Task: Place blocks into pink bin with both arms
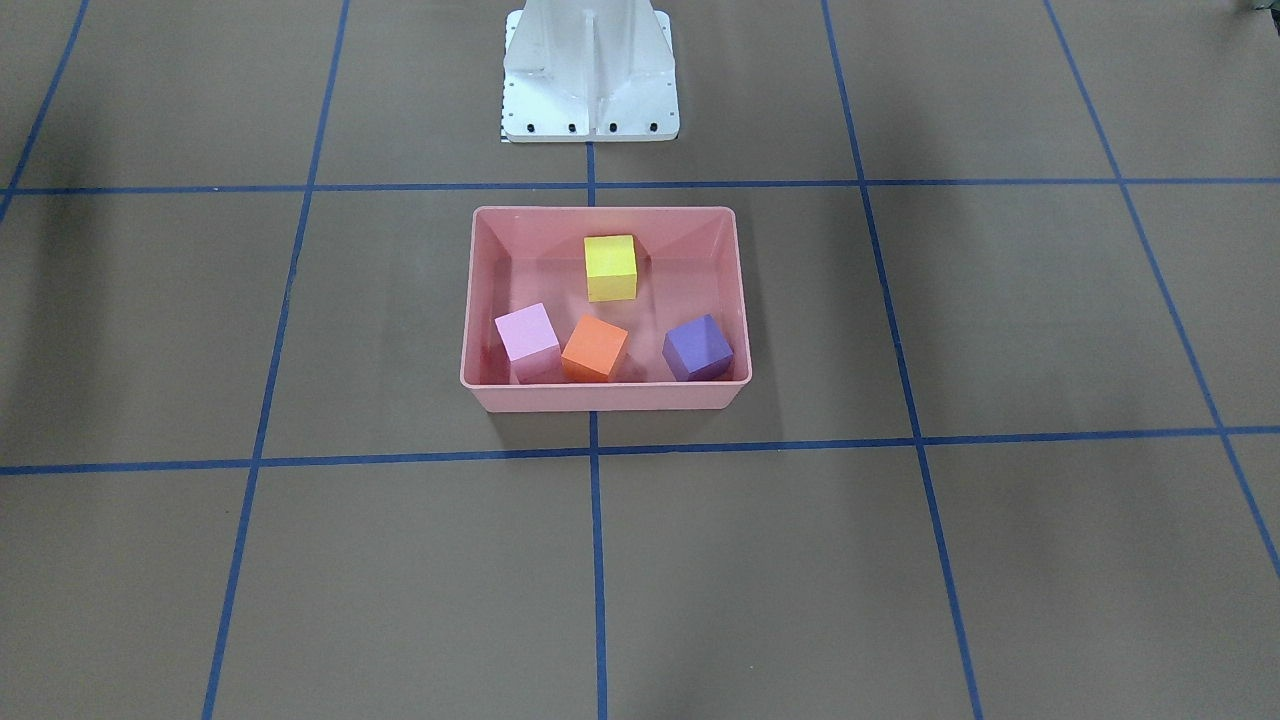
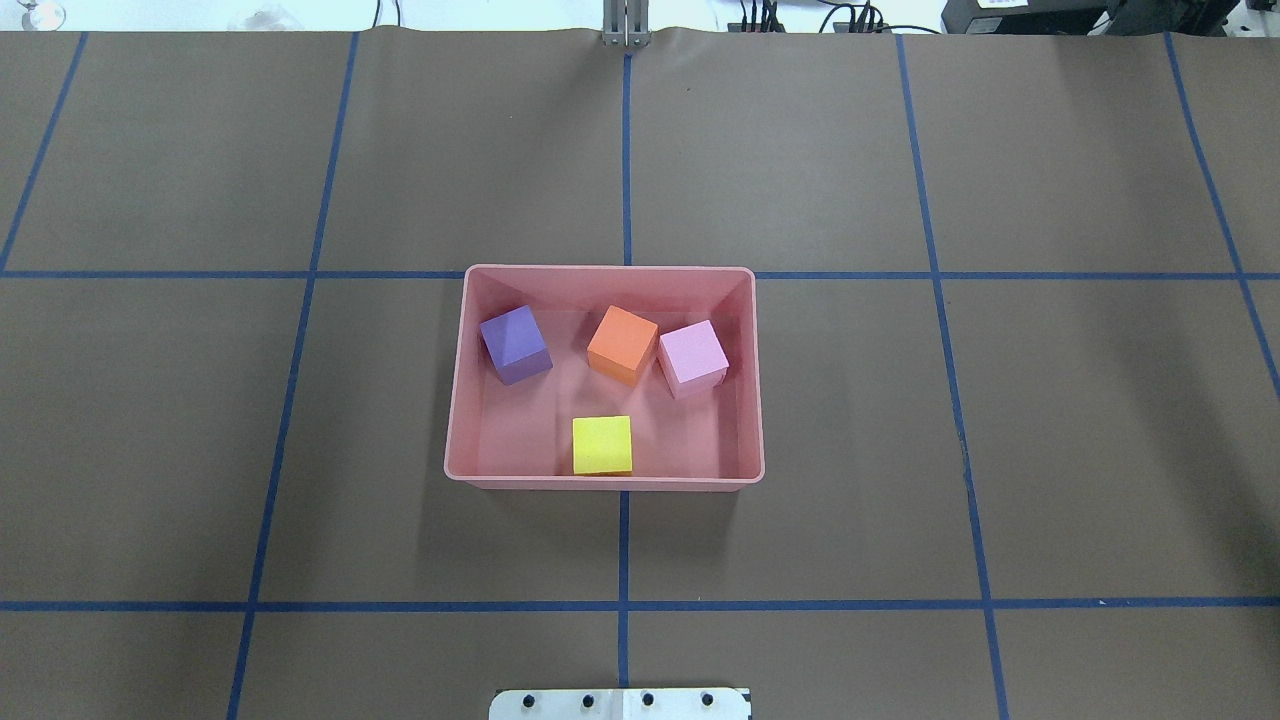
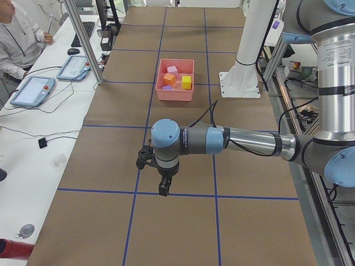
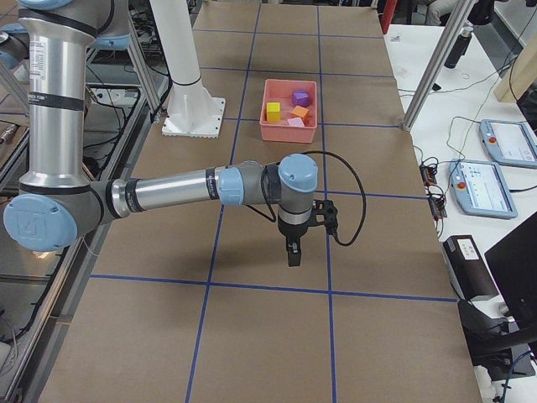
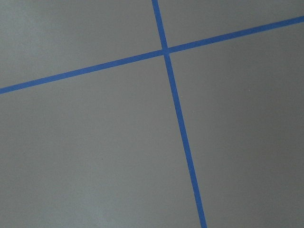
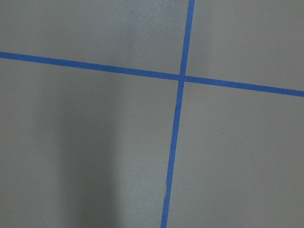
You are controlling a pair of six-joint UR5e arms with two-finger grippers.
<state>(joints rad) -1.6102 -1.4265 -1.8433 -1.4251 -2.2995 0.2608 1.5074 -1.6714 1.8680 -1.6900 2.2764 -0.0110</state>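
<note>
All four blocks [image 2: 622, 343] sat inside the pink bin [image 2: 608, 269]; they looked light and matte, best pinched across opposite faces. How wide the left gripper [image 3: 164, 188] and right gripper [image 4: 292, 252] stood could not be told.

Tabletop [image 2: 1100, 450] was covered in brown paper gridded with blue tape [image 2: 150, 274] | white side bench [image 3: 22, 166] held two tablets [image 3: 32, 91], a keyboard [image 3: 86, 29] and cables [image 3: 22, 133] | aluminium post [image 3: 84, 41] stood at its edge
</note>
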